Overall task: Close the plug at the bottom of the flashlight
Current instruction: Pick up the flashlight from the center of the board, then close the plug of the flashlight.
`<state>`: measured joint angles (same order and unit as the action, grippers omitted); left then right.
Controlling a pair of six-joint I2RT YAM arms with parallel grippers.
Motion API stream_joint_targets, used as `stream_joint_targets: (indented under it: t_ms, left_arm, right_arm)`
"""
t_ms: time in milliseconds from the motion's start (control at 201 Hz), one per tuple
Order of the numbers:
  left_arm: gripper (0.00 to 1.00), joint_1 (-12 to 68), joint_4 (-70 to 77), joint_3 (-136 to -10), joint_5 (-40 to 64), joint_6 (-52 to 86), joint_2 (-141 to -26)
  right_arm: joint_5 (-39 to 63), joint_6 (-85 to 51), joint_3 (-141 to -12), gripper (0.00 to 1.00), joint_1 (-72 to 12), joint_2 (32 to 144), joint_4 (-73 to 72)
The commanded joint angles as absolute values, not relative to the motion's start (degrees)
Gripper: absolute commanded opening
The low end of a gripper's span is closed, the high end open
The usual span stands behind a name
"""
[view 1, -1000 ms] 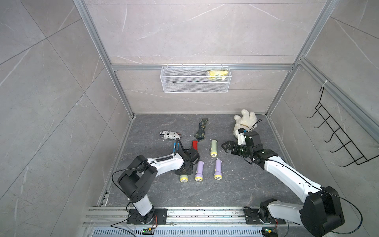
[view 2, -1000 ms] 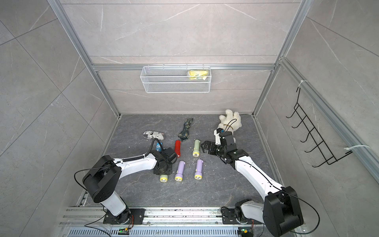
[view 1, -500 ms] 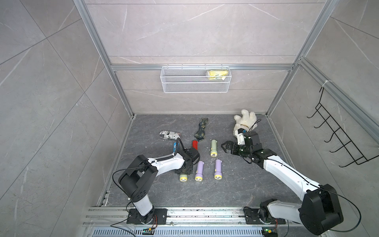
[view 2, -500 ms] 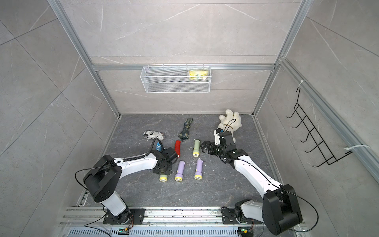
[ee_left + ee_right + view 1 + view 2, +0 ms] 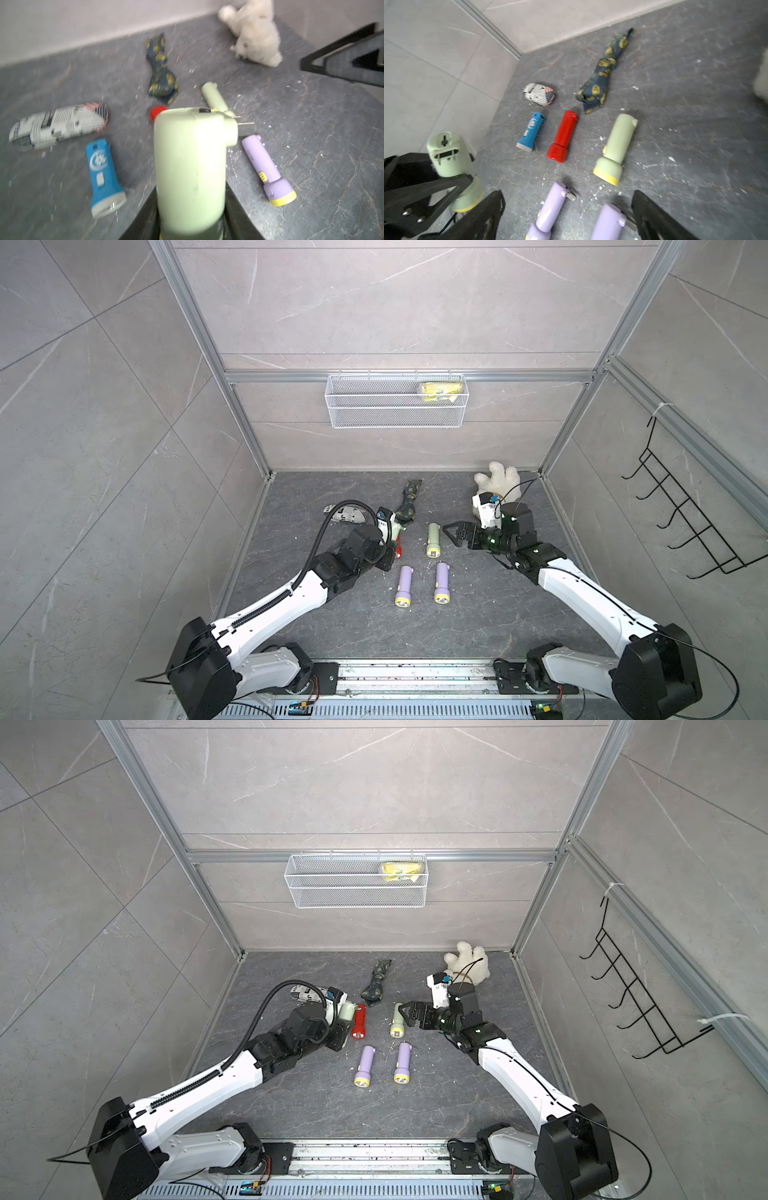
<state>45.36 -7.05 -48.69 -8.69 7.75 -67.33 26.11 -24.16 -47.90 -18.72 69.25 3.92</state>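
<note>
Well, the pale green flashlight (image 5: 190, 166) is up off the counter (image 5: 478, 614), clamped near its head by the left fingers (image 5: 234, 214), tail pointing away from that arm. Its plug (image 5: 229, 128) sticks out sideways from the tail, prongs bare. The right fingers (image 5: 652, 218) are spread wide and empty, off to the side, above a row of other flashlights. I'd say the push should land on the plug's plastic block, not the prongs, swinging it round its hinge into the recess. Left needs a firm, steady hold, since the body could twist. One finger's flat would likely press better than both.
</note>
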Motion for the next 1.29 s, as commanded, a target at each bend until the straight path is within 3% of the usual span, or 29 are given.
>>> stream_joint_targets:
  t_ms: [0,134,279,378,747,1105,1289]
  left_arm:
    - [0.00,45.19,11.00,-45.02,-1.82,-6.94,-66.96]
    - [0.00,45.02,15.66,-44.73,2.66,-10.30,-69.70]
    - [0.00,44.91,34.69,-37.48,11.43,-11.67,-71.67]
    - [0.00,44.35,38.52,-37.50,16.39,-10.10,-73.28]
    - [0.00,43.24,54.05,-36.18,23.61,-4.54,-75.06]
    - [0.00,43.24,52.92,-36.39,25.17,-4.93,-74.45]
    - [0.00,43.25,52.61,-36.56,25.88,-4.52,-74.36]
  right_arm:
    - [35.91,-22.24,-48.21,0.98,-18.63,67.44,-1.38]
    - [43.61,-22.95,-48.04,0.97,-18.79,66.46,-6.85]
    - [49.45,-23.88,-47.63,0.95,-19.03,66.25,-11.59]
    - [53.97,-25.56,-47.55,0.93,-19.14,66.87,-14.59]
    - [60.31,-26.27,-50.96,0.81,-19.34,69.68,-13.24]
    - [63.70,-31.69,-52.55,0.80,-19.70,69.19,-17.99]
    - [64.20,-32.62,-53.99,0.74,-20.34,70.78,-18.64]
